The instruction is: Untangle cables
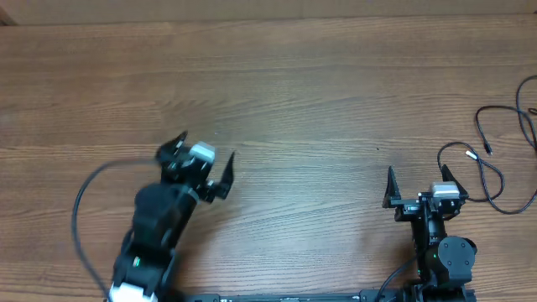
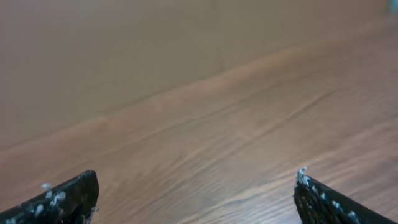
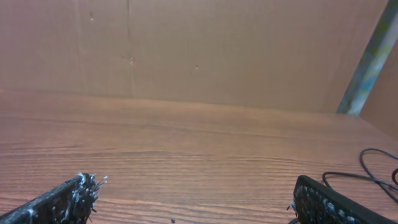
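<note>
Thin black cables (image 1: 495, 159) lie in loose loops on the wooden table at the far right, with a small plug tip near the middle of the loops. Part of them shows at the right edge of the right wrist view (image 3: 373, 171). My right gripper (image 1: 417, 178) is open and empty, just left of the cables, its fingers (image 3: 196, 199) wide apart over bare wood. My left gripper (image 1: 205, 164) is open and empty at the left of the table, far from the cables; its view (image 2: 196, 196) shows blurred wood and the wall panel behind it.
The wooden table (image 1: 294, 101) fills the view. A thicker black arm cable (image 1: 80, 201) curves beside the left arm. A wall panel (image 3: 217, 50) stands behind the table's far edge.
</note>
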{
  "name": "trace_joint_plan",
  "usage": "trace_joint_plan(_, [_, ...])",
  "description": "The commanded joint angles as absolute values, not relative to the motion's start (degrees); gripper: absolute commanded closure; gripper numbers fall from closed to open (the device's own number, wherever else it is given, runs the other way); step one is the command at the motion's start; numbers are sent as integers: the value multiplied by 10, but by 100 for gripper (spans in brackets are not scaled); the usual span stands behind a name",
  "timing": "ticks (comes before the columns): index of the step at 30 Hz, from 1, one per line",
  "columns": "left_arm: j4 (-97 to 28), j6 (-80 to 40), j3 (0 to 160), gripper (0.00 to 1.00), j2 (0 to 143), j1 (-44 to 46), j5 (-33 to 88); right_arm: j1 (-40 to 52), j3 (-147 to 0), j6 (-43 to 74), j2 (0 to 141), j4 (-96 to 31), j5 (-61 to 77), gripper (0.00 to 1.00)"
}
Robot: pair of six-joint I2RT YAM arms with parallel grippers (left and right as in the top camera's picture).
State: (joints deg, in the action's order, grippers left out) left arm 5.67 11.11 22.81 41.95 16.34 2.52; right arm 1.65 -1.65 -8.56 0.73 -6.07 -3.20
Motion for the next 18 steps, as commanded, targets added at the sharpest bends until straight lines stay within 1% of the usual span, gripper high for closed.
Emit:
trace_joint_plan(1, [58,116,141,1,275,109,45,20,-11,-79,2,-58,-34,0])
trace_joint_plan(6, [43,116,85,0,177,61,75,20,-11,-79,2,-58,-34,0])
trace_joint_plan(10, [41,119,46,0,121,51,70,20,-11,-79,2,-58,-34,0])
trace_joint_plan(18, [37,131,3,0,60,36,69,20,-11,-79,2,-58,-34,0])
